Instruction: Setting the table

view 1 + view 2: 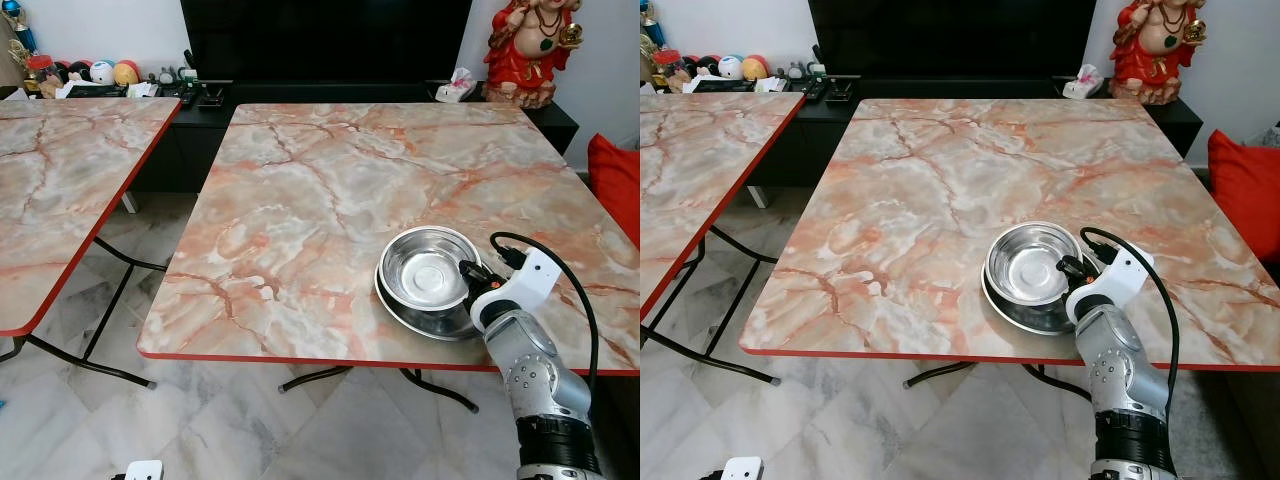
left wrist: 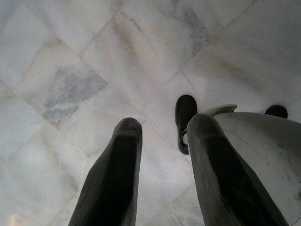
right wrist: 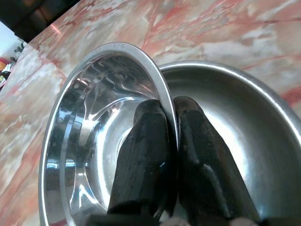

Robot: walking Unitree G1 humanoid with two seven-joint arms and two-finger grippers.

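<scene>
Upper bowl rim pinched by the right claw.

The left claw (image 2: 160,174) is hung over the floor (image 2: 70,70), fingers parted, nothing held. At the worktop's (image 1: 330,190) five o'clock, the upper steel bowl (image 1: 425,266) is nested in a lower bowl (image 1: 430,322); its three-o'clock rim is clamped by the closed right claw (image 3: 173,136).

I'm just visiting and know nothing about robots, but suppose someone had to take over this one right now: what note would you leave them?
Right hand: shut on the rim of the upper steel bowl, one finger inside, one outside.
Left hand: open, hanging idle over the marble floor.
Things: the upper bowl sits tilted inside a second steel bowl, near the front right edge of the marble table.
Done: bowl gripped.
Left: probably lift it out, place both bowls apart. No other tableware seen.
</scene>
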